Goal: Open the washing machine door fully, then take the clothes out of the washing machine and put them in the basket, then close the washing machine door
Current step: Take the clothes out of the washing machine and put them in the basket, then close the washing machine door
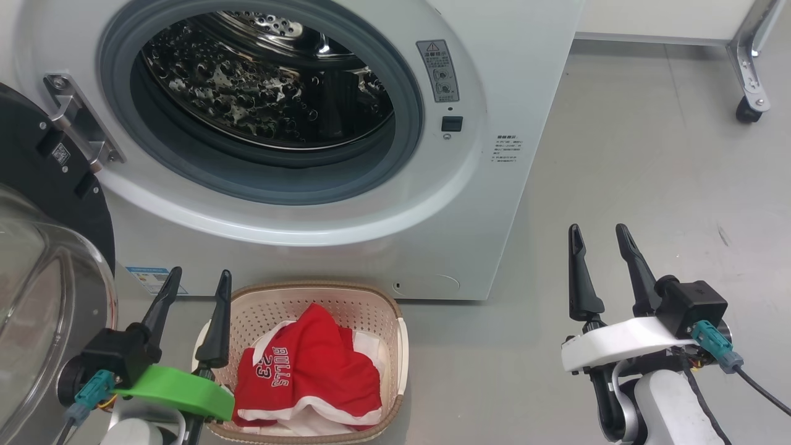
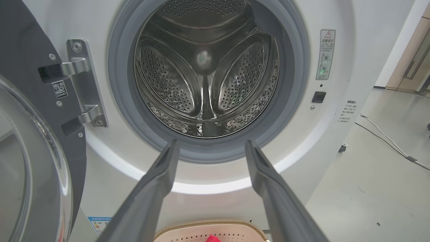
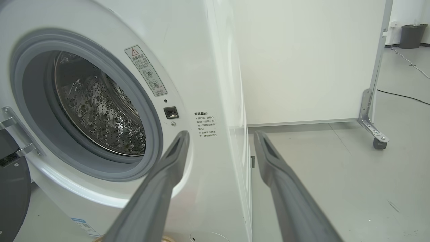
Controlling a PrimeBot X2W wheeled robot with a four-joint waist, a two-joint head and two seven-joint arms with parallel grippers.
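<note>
The washing machine [image 1: 469, 204] stands ahead with its round opening bare and nothing lying in the steel drum [image 2: 205, 77]. Its door [image 1: 43, 259] hangs swung out to the left, black rim and glass bowl facing me. On the floor in front sits the cream basket [image 1: 383, 309], holding the red clothes [image 1: 315, 371] with "BULLS 23" lettering and white trim. My left gripper [image 1: 198, 281] is open above the basket's left rim, holding nothing. My right gripper [image 1: 598, 236] is open over the floor to the machine's right.
A white panel on a castor foot [image 1: 749, 102] stands at the back right. Cables [image 2: 389, 141] run across the grey floor to the right of the machine. The door's hinge bracket [image 1: 80, 123] juts out at the opening's left.
</note>
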